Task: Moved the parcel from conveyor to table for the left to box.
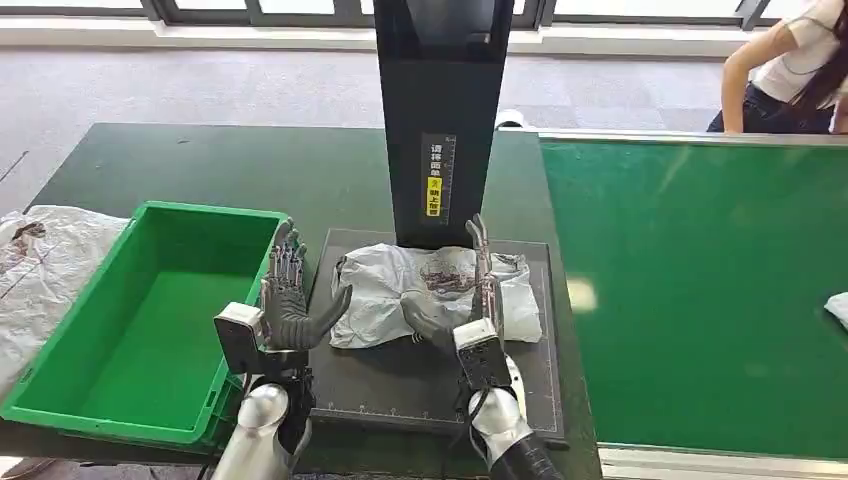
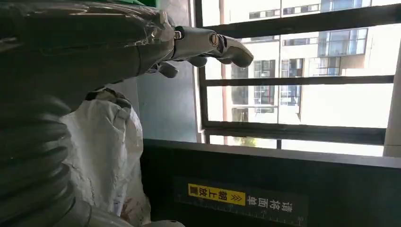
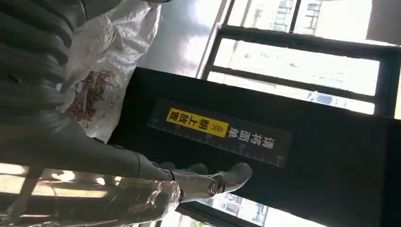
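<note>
A crumpled white plastic parcel [image 1: 430, 290] with a red print lies on the dark mat [image 1: 430, 395] before the black scanner column [image 1: 440, 110]. My left hand [image 1: 290, 300] stands upright at the parcel's left edge, fingers straight, thumb reaching toward the bag. My right hand [image 1: 470, 300] stands over the parcel's middle-right, fingers straight up, thumb lying on the bag. Neither hand grips it. In the left wrist view the parcel [image 2: 106, 156] lies beside my left hand [image 2: 94, 52]. The right wrist view shows the parcel [image 3: 101, 75] beside my right hand [image 3: 118, 179].
An empty green bin [image 1: 150, 310] sits left of the mat. Another white bag [image 1: 40, 270] lies at the far left. The green conveyor belt [image 1: 700, 290] runs on the right, with a white parcel [image 1: 838, 308] at its edge. A person [image 1: 790, 65] leans at the far right.
</note>
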You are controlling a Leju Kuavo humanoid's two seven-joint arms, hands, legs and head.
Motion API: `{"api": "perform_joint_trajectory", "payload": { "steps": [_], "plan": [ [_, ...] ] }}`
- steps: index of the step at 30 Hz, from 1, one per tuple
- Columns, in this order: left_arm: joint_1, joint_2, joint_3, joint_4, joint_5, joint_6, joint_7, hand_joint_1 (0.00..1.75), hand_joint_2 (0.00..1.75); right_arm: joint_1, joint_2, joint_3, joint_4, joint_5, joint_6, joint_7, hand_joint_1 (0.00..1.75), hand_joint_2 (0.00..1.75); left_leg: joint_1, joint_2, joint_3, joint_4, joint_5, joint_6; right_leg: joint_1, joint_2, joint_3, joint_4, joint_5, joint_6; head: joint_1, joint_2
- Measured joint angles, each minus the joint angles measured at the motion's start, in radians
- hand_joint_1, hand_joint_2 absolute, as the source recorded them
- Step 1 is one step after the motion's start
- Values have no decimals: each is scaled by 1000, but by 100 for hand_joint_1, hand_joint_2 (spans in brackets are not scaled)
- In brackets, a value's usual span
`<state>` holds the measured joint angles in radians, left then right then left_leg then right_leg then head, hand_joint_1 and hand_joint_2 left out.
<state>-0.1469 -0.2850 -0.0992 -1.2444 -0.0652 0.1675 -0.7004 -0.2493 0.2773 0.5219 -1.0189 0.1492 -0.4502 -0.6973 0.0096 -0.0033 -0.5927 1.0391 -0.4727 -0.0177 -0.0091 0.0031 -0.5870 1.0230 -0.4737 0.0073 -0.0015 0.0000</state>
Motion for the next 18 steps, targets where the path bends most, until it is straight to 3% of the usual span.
{"api": "perform_joint_trajectory", "payload": {
  "steps": [18],
  "plan": [
    [0, 0, 0, 0, 0, 10, 0, 0, 175, 31, -35, 51, -114, 5, -64, 0, 0, 175, 0, 0, 0, 0, 0, 0, 0, 0, 0, 0, 0, 0, 0, 0]
  ]
}}
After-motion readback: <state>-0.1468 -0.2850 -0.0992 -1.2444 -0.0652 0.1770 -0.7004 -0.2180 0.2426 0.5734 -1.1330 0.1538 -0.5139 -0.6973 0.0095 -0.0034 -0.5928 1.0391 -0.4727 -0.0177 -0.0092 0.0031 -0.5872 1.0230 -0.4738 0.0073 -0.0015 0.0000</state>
